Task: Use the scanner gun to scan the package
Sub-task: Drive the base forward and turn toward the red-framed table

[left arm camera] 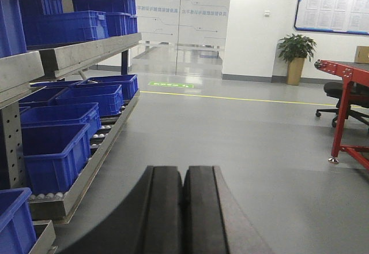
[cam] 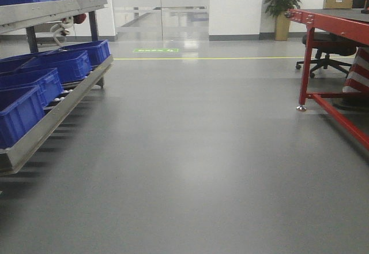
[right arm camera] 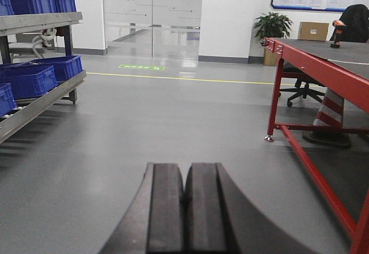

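One: Both are clenched, are they not? Our left end effector has its black pads pressed together on nothing, and our right end effector looks the same.

Two: Yes, both are empty. We see what we take for the scanner gun, a small upright orange-and-black shape at the far end of the red-framed, dark-topped worktop, well apart from us. It is too small for us to be sure.

One: And the package?

Two: We cannot pick it out. One plain brown cardboard box sits at the worktop's far end by the white wall. We cannot tell whether it is on the worktop or behind it. No label shows, so it may not be ours.

One: How would they handle?

Two: We judge the gun to be light, hard plastic, top-heavy on its foot. We would close on the handle, clear of the head. A small carton should be light and stiff but crushable, so we would grip opposite faces gently and leave the label bare.

One: Room to move?

Two: Plenty of bare grey floor lies ahead. On our left runs the grey metal rack of blue plastic crates. On our right, the worktop's red edge, leg and low rail jut nearest, with a black office chair behind them.
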